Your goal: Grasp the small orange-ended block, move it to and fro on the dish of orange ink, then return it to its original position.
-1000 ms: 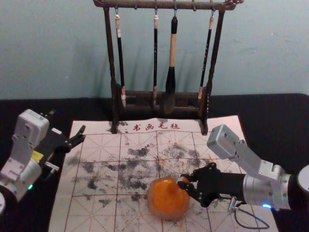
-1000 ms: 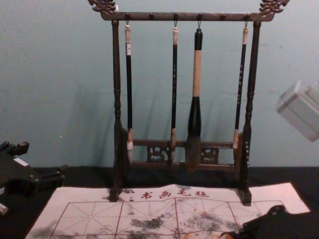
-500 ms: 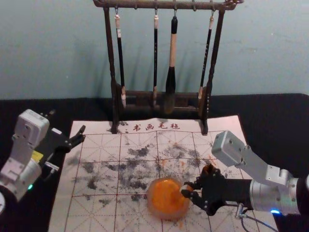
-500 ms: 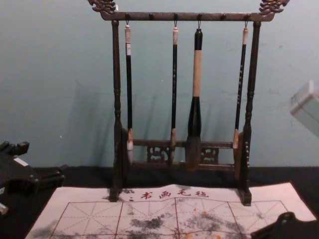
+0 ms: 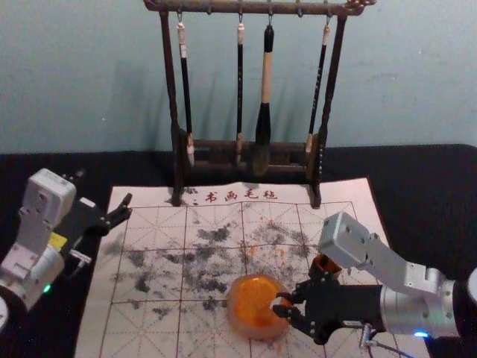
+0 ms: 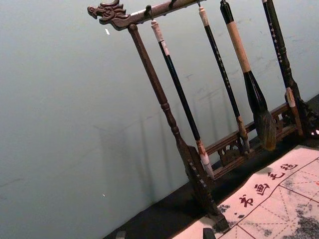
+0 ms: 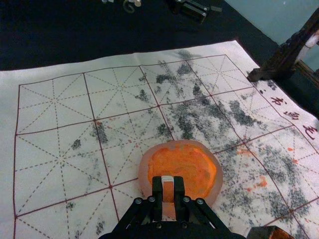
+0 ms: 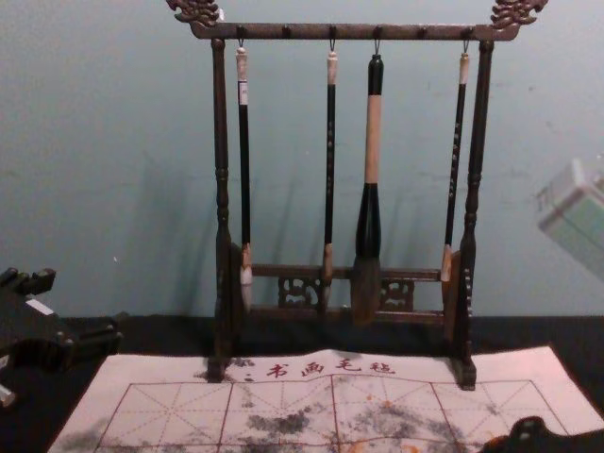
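Observation:
My right gripper point(image 5: 286, 307) is at the right side of the ink dish point(image 5: 240, 327) in the head view, shut on the small block point(image 5: 279, 303). In the right wrist view my right gripper point(image 7: 168, 190) pinches the block point(image 7: 168, 192), whose pale top edge and orange face show between the fingertips. The block is over the near part of the round, translucent dish point(image 7: 144, 172) of orange ink; its lower end is hidden, so contact with the ink cannot be told. My left gripper point(image 5: 123, 209) is parked open at the left; its fingertips point(image 6: 209, 233) edge into the left wrist view.
A small dark brown holder with orange stains point(image 5: 320, 268) stands just behind my right gripper. The ink-spotted white mat point(image 5: 156, 328) lies under the dish. At the mat's far edge stands a wooden rack point(image 5: 177, 168) with several hanging brushes point(image 5: 263, 127).
In the head view my right gripper has come nearer the body with the block, swinging slightly right and then back left. The brown holder behind it shows more. The left arm stays still.

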Tool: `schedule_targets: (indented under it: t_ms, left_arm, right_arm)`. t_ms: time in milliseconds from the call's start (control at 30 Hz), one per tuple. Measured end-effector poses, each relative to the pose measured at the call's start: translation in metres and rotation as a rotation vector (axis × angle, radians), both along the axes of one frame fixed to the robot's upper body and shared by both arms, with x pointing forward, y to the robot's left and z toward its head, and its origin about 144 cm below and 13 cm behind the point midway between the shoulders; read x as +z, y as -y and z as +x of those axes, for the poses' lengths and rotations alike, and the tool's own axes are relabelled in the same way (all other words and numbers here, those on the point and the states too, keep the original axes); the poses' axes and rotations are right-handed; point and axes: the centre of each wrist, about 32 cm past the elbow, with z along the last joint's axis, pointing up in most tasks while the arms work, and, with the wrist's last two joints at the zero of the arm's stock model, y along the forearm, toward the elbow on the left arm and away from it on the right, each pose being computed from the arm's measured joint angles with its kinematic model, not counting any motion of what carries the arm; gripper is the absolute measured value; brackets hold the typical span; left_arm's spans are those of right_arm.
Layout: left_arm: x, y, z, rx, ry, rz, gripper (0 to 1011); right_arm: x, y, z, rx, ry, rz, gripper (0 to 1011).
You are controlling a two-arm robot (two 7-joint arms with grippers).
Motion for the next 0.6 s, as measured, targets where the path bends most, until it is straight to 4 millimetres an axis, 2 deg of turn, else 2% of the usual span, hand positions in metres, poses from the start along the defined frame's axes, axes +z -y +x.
schedule_targets:
  t_ms: [600]
  left_arm:
    - [0.0,0.0,0.0,0.0,0.0,0.0,1001]
  right_arm:
    - [-0.007,-0.01,0.012,-0.043,0.008,-0.009,97]
